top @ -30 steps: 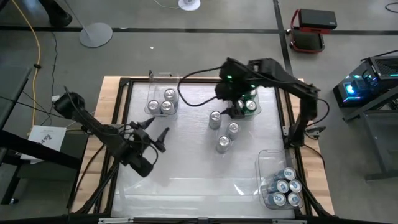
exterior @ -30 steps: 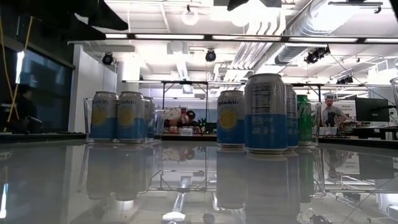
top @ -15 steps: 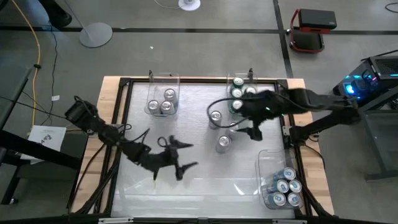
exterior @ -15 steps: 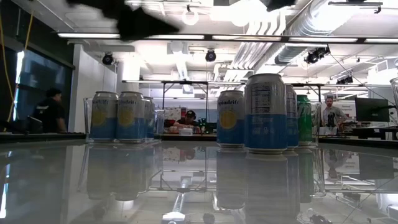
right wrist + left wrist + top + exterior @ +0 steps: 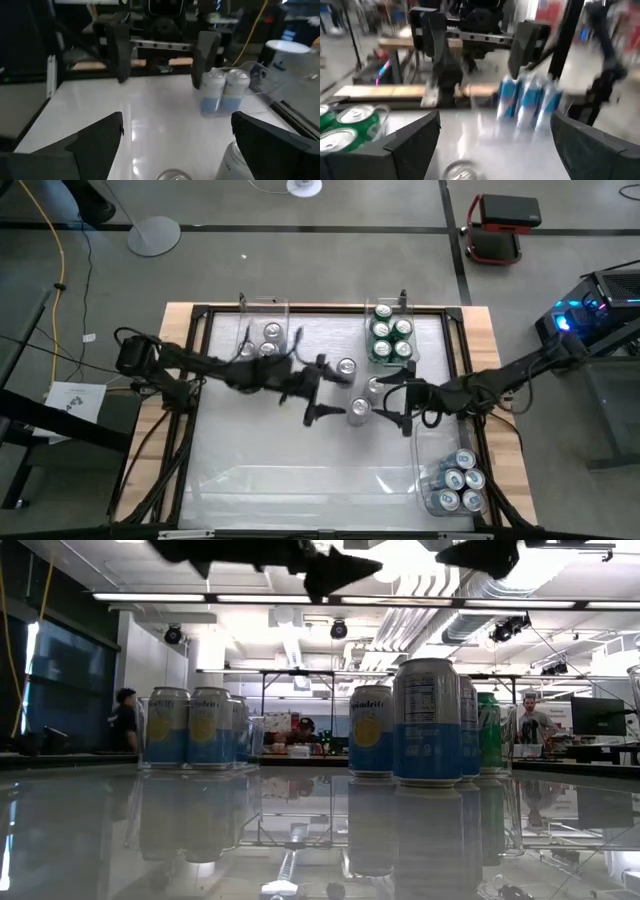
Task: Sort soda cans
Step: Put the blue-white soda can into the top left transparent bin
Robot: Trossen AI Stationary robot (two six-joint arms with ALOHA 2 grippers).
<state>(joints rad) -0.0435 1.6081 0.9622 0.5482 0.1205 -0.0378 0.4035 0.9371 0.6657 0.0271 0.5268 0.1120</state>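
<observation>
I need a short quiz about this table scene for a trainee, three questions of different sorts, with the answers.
1. True or false: the left gripper and the right gripper are both open.
2. How many loose cans stand outside the bins?
3. In the high view, the green cans are in: A) top-left bin B) top-right bin C) bottom-right bin

Key: 1 true; 2 three; 3 B

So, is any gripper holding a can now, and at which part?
Nothing is held. The left gripper and right gripper are both open above the loose soda cans.
</observation>
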